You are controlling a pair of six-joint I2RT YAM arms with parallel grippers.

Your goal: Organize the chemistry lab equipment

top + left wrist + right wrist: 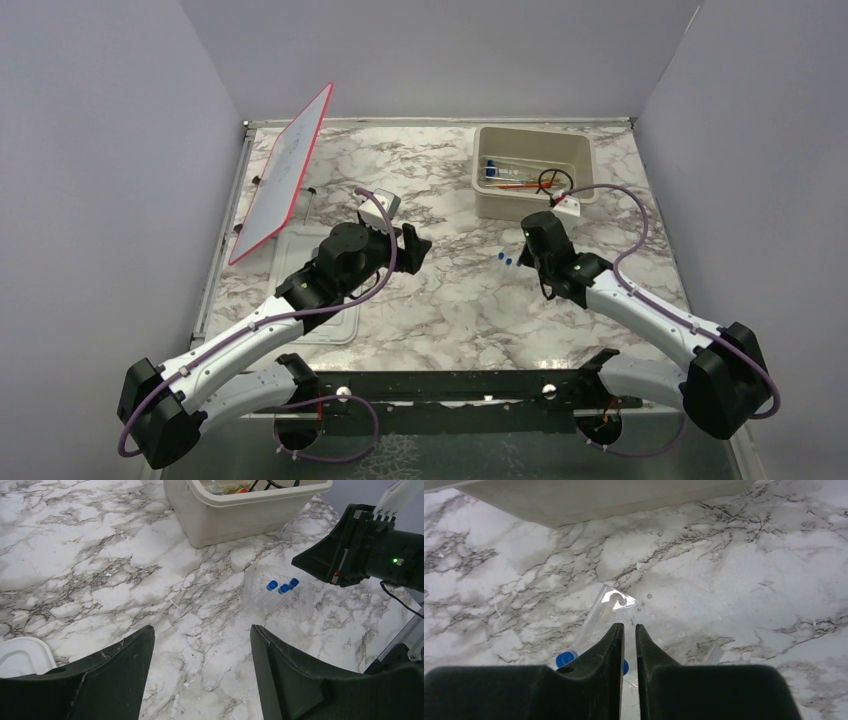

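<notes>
Over thin clear blue-capped tubes (279, 587) on the marbled tabletop (440, 300), our right gripper (629, 626) is nearly closed. Our left gripper (200, 645) gapes empty.

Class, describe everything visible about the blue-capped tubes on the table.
The tubes are thin and clear, with three blue caps showing, seemingly inside a clear plastic packet with a hang hole. They lie flat on the marble table, near the beige tub but apart. The right gripper hangs over them, nearly closed; grip unclear.

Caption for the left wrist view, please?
Open left gripper faces blue-capped tubes on the marble table, beige tub behind.
</notes>
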